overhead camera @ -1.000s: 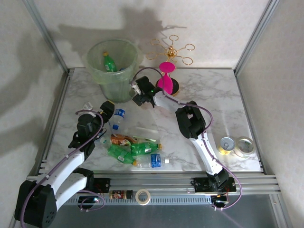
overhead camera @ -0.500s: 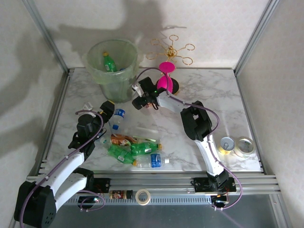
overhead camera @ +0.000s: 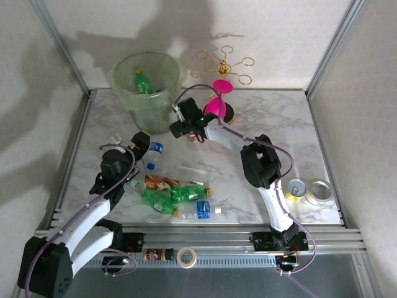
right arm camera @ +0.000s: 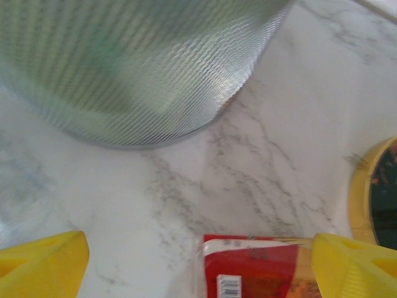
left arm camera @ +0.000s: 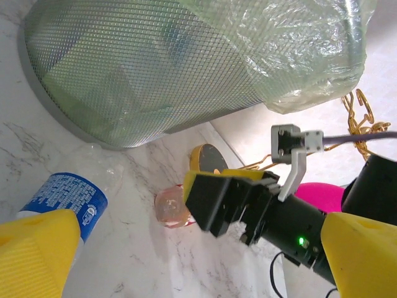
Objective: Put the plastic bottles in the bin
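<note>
Step in hand: pick-up of the red-labelled bottle [right arm camera: 251, 264] on the right side; the approach is still under way, the grip not yet made.
Right jaws: spread wide, pinching nothing, one yellow finger [right arm camera: 43, 261] at each side of the wrist view.
Red-labelled bottle: lying on the surface [overhead camera: 279, 124] below the right jaws. It appears close to the finger on the right of that view, with open marble between it and the other.
Bin [overhead camera: 146, 105]: just ahead of the right jaws, its meshed wall rising right beyond the bottle; a green bottle [overhead camera: 142, 82] is inside.
Left jaws: spread too, gripping nothing. A blue-labelled bottle [left arm camera: 62, 198] lies just inside one finger, the bin wall beyond it.
Heap of bottles [overhead camera: 177, 197]: on the surface behind the left jaws, toward the arm bases.
Next move, my read: lower the right jaws and close them on the red-labelled bottle, lift it clear above the flared rim, carry it over the opening and let go.
What it calls for: a centred squeeze, since the bottle sits off to one side and may roll. There is little room forward, with the bin wall so near.
</note>
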`<state>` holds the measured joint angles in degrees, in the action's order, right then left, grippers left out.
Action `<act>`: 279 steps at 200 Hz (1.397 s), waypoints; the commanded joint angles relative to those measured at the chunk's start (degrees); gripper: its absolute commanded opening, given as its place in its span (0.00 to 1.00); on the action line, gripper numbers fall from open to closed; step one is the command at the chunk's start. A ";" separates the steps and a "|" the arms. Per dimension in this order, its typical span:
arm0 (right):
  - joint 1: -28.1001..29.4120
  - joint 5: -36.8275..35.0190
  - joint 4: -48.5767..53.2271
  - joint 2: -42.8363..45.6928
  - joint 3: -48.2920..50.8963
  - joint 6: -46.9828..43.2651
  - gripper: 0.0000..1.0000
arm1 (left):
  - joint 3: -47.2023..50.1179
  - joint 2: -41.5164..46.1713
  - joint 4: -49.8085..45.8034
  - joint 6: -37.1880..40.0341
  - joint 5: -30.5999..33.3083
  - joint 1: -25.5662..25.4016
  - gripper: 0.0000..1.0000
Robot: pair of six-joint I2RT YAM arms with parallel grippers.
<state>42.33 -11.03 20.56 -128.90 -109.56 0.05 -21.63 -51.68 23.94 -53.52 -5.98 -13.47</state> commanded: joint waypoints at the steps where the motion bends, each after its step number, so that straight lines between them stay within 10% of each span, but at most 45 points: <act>1: -0.22 -7.16 3.95 -3.59 -6.88 7.47 0.93 | 0.20 1.05 1.12 -0.45 1.11 -0.59 1.00; 118: -0.14 0.19 -1.78 -7.32 -4.94 15.46 0.89 | 2.18 4.09 0.67 -0.39 2.46 -0.68 1.00; 279: 3.71 -5.93 -7.37 19.21 30.63 22.03 0.89 | 2.79 3.80 2.49 -1.11 2.53 -0.72 1.00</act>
<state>46.06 -12.34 14.20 -112.51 -80.05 17.50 -19.68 -48.29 24.53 -54.11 -4.62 -13.69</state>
